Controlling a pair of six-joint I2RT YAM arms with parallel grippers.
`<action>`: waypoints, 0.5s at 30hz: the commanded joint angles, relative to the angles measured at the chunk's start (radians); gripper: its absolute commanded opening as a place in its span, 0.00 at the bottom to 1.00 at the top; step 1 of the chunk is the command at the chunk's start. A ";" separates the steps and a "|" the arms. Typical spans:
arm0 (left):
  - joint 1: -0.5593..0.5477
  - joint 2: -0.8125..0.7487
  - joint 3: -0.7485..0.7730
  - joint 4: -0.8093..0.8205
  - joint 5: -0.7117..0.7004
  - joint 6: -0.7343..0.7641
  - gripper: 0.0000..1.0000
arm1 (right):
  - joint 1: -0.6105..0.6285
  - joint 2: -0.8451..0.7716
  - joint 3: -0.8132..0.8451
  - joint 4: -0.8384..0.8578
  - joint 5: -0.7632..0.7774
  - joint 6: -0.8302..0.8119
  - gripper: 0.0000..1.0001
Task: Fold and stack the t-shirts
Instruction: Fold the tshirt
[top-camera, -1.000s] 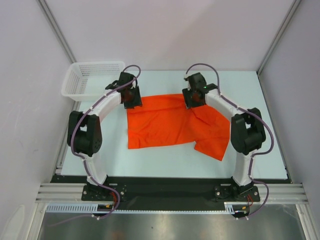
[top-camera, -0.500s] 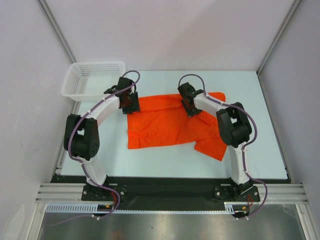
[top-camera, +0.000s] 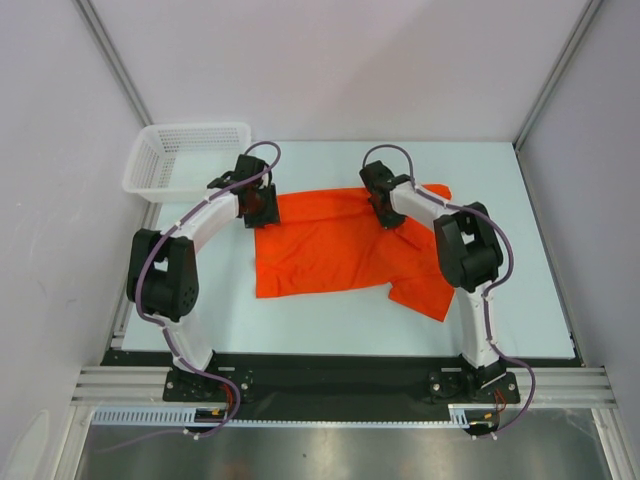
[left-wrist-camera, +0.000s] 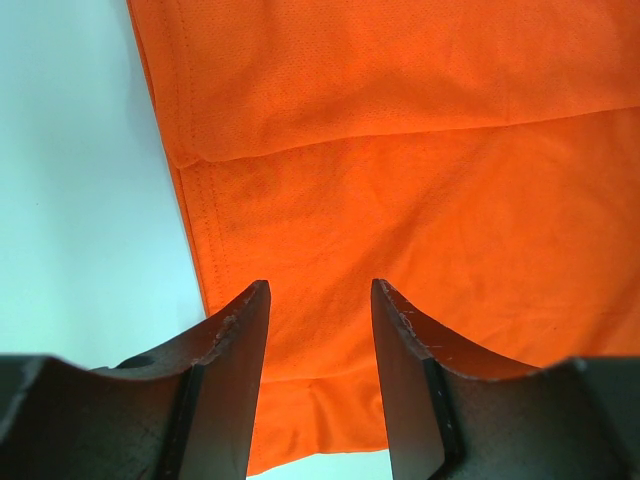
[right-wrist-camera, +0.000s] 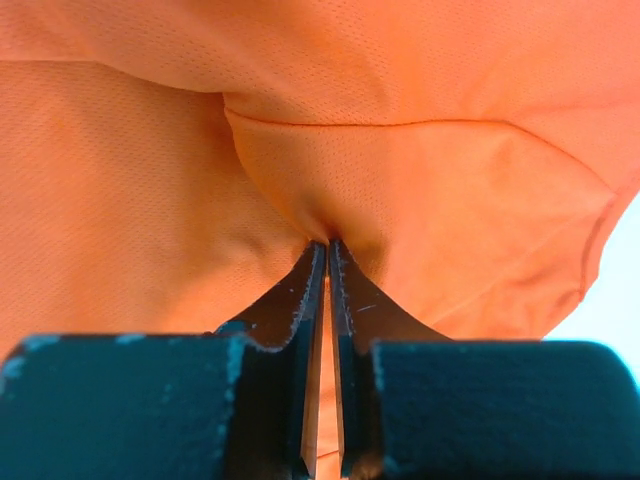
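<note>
One bright orange-red t-shirt (top-camera: 330, 250) lies loosely spread on the pale table, with a sleeve sticking out at the near right. My left gripper (top-camera: 260, 208) is at the shirt's far left corner. In the left wrist view it (left-wrist-camera: 320, 295) stands open, its two fingers astride flat cloth (left-wrist-camera: 400, 150) near a hemmed edge. My right gripper (top-camera: 388, 215) is on the shirt, in from its far edge. The right wrist view shows it (right-wrist-camera: 328, 245) shut on a puckered pinch of the orange cloth (right-wrist-camera: 420, 170).
A white mesh basket (top-camera: 185, 155) stands at the table's far left corner, just beyond the left arm. Grey walls close in the back and both sides. The arm bases sit on a black rail (top-camera: 330, 385) at the near edge.
The right gripper has shut on the cloth in from the shirt's far edge. The left gripper shifted slightly and stays open.
</note>
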 joint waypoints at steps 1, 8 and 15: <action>-0.003 -0.026 0.025 0.016 0.012 0.019 0.50 | -0.033 -0.090 0.036 -0.014 -0.107 -0.006 0.08; -0.001 -0.013 0.022 0.019 0.019 0.016 0.50 | -0.154 -0.106 0.061 0.010 -0.358 0.108 0.11; 0.006 -0.022 0.004 0.022 0.026 0.018 0.50 | -0.234 -0.066 0.097 0.044 -0.444 0.146 0.15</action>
